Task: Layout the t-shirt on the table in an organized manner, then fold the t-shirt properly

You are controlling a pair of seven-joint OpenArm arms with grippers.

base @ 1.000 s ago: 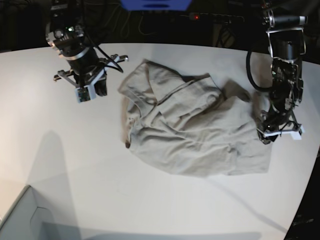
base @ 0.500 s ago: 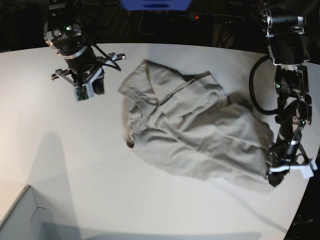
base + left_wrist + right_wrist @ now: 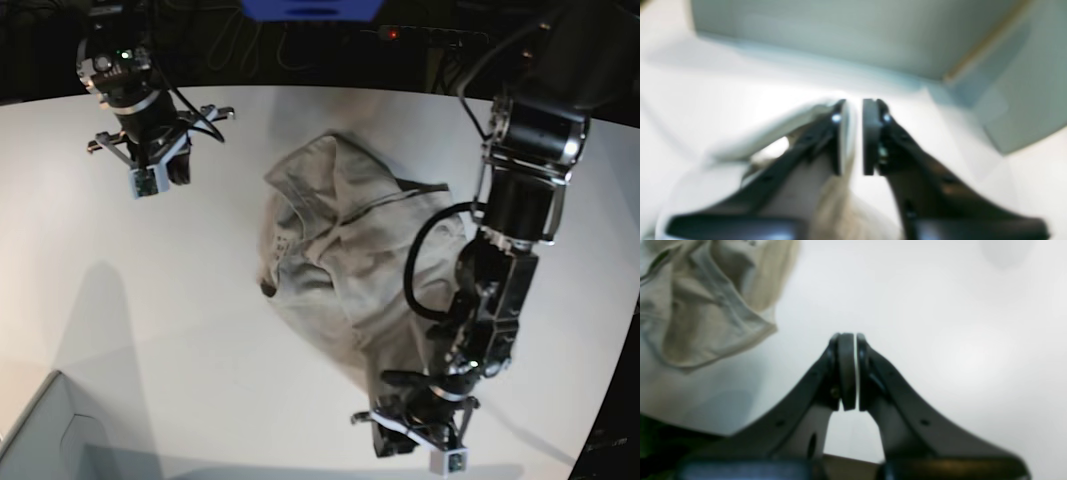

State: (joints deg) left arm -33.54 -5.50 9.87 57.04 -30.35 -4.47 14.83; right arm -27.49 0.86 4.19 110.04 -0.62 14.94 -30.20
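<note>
The light grey-beige t-shirt (image 3: 340, 250) lies crumpled in a long heap on the white table (image 3: 150, 320), running from mid-table toward the front. My left gripper (image 3: 390, 438) is raised at the shirt's front end. The left wrist view is blurred: the left gripper (image 3: 855, 136) has its jaws a narrow gap apart, with shirt cloth (image 3: 830, 206) against and below one finger. My right gripper (image 3: 178, 172) hovers at the back left, well clear of the shirt. In the right wrist view the right gripper (image 3: 856, 373) is shut on nothing, with a shirt edge (image 3: 690, 306) off to its left.
A pale grey box corner (image 3: 40, 440) sits at the front left and fills the background of the left wrist view as the box (image 3: 840, 33). Dark cables and a blue object (image 3: 310, 8) lie beyond the table's back edge. The curved table edge (image 3: 610, 400) runs close on the right.
My left arm has swept from the right side to the table's front, dragging the shirt's end with it and stretching the shirt long. Its jaws shut, then parted. The right arm drifted slightly back-left.
</note>
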